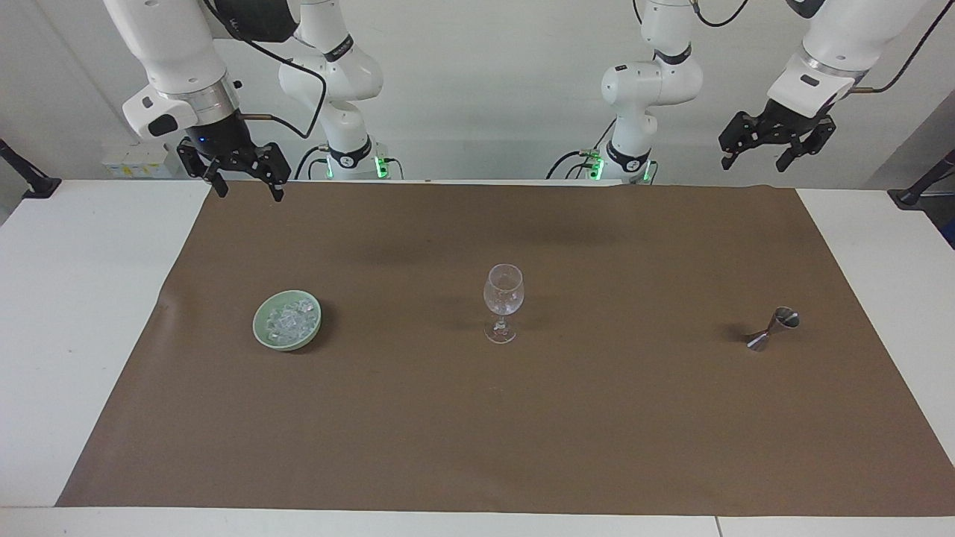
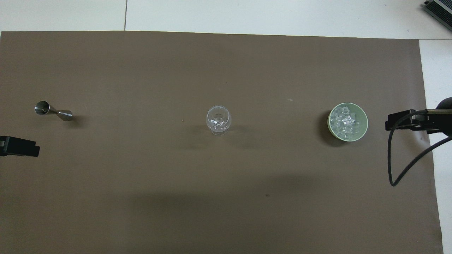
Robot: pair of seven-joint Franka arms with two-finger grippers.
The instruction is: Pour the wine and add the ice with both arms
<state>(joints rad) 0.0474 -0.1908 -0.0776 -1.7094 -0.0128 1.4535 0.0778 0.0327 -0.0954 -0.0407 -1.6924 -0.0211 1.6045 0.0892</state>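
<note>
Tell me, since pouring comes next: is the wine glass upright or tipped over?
Upright. The wine glass stands on its foot on the brown mat, bowl above stem; overhead its rim shows as a round ring, mouth up.

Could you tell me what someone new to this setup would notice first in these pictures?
Probably the clear wine glass, upright in the middle of the brown mat. Toward the right arm's end sits a green bowl of ice; toward the left arm's end a metal jigger lies on its side. Both arms wait raised near their bases, the right gripper and left gripper open and holding nothing.
</note>
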